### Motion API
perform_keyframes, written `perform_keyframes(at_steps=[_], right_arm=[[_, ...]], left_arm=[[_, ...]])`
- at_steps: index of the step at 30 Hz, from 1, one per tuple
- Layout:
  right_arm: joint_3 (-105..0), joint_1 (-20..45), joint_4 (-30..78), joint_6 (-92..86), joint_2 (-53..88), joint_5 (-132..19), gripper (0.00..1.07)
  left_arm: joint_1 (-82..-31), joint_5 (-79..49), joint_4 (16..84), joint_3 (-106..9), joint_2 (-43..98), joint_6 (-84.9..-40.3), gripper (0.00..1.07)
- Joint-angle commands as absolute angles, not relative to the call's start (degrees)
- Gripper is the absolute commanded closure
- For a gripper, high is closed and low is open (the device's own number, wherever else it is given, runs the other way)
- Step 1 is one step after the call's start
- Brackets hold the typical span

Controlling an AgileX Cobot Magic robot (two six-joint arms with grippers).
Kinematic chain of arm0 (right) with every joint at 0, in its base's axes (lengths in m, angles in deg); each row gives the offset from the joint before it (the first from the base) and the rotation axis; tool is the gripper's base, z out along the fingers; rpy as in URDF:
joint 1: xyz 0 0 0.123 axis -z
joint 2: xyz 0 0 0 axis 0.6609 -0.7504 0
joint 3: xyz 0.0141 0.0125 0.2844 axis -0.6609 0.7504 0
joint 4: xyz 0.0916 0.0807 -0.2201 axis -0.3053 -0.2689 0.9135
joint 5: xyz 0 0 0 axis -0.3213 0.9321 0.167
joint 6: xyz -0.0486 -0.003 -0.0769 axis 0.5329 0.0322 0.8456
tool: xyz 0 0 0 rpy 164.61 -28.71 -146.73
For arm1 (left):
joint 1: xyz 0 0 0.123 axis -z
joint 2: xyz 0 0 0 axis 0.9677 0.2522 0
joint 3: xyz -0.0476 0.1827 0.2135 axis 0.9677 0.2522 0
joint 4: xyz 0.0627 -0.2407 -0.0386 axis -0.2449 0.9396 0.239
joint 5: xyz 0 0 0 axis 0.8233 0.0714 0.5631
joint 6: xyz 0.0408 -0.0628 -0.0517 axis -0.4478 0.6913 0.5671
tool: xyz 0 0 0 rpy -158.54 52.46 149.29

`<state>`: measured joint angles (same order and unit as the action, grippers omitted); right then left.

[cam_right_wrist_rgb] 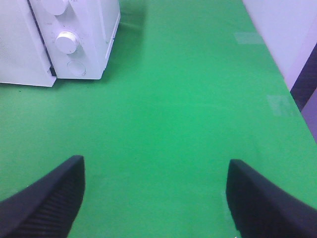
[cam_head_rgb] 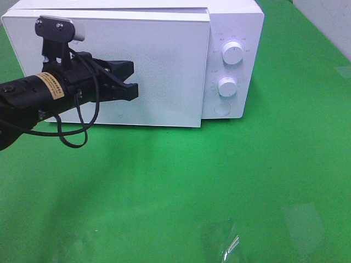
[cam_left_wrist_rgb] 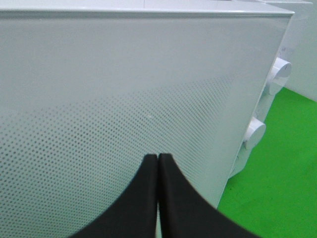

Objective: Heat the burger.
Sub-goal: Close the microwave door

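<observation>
Burger nowhere in sight, microwave [cam_head_rgb: 236,33] door [cam_head_rgb: 164,71] closed or close to it
Left gripper [cam_left_wrist_rgb: 158,166] has its jaws pressed together on nothing, tips right by the door; right gripper [cam_right_wrist_rgb: 156,198] gapes wide and empty over the green table [cam_head_rgb: 219,192]. My guess: burger's behind that door. Expect it light and squashy with layers that slide, so cup the bun's sides low and gently.

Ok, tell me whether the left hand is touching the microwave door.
Cannot tell. The left wrist view shows the shut left hand before the microwave door, but no plain contact or gap.
</observation>
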<state>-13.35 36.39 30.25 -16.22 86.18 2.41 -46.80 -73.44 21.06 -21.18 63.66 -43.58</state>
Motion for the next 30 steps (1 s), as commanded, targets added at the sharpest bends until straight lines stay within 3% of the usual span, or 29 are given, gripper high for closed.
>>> perform_keyframes(at_steps=[1,13,30], right_arm=[[-13.2,36.7,30.0,-16.5,87.7,2.0,0.32],[-13.2,36.7,30.0,-16.5,87.7,2.0,0.32],[-13.2,36.7,30.0,-16.5,87.7,2.0,0.32]], left_arm=[[-45.7,-72.8,23.8,-22.9,64.2,-44.5,1.07],[-42.4,-69.6,24.3,-27.8,66.6,-44.7,1.07],[-42.2,-66.0,26.7,-31.3,67.3,-44.7,1.07]])
